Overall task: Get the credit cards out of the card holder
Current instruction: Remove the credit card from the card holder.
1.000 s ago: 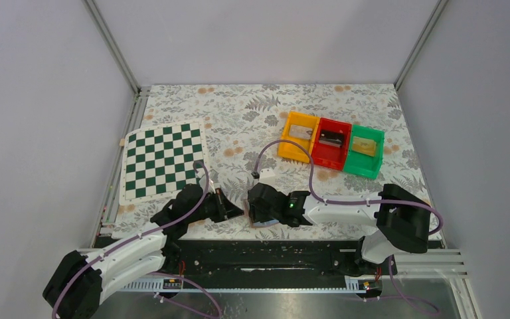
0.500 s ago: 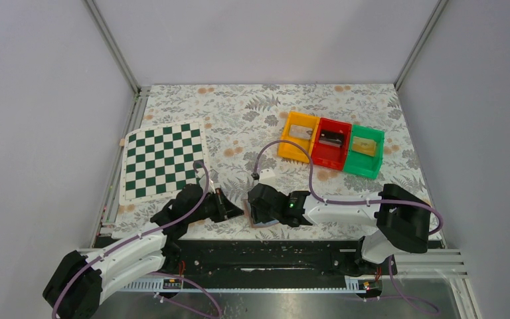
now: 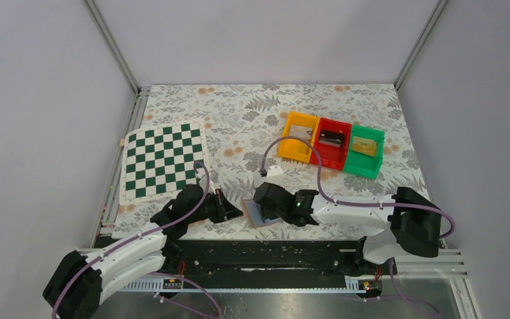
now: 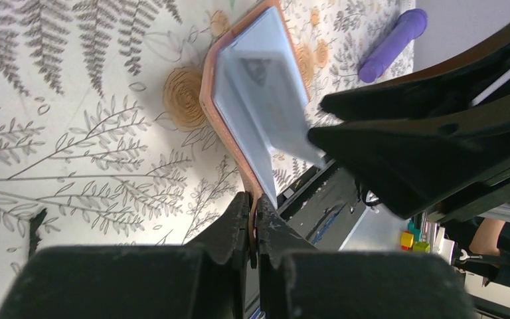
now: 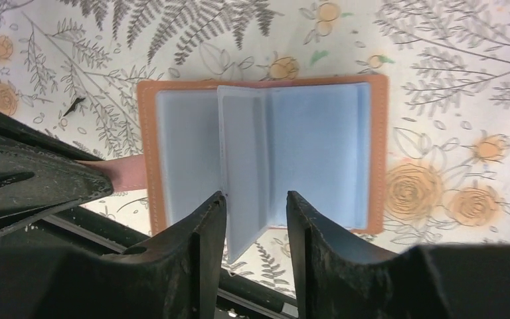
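Open flat near the table's front edge: small tan leather-like folding card holder (image 5: 319, 159), pale blue plastic pockets inside, one sleeve leaf (image 5: 242, 159) standing up at the middle. Pinched at its tan edge by the pressed-together jaws of the left gripper (image 4: 252, 203); raised leaf straddled by the spread jaws of the right gripper (image 5: 255, 199). Farther back, well apart: green-and-white checkered board (image 3: 163, 163) left, row of yellow, red and green plastic bins (image 3: 327, 159) right. Beneath, floral-print tablecloth (image 3: 239, 113); around, plain grey walls (image 3: 40, 133).

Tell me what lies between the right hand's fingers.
The lower edge of a pale-blue sleeve page of the card holder, seen in the right wrist view.
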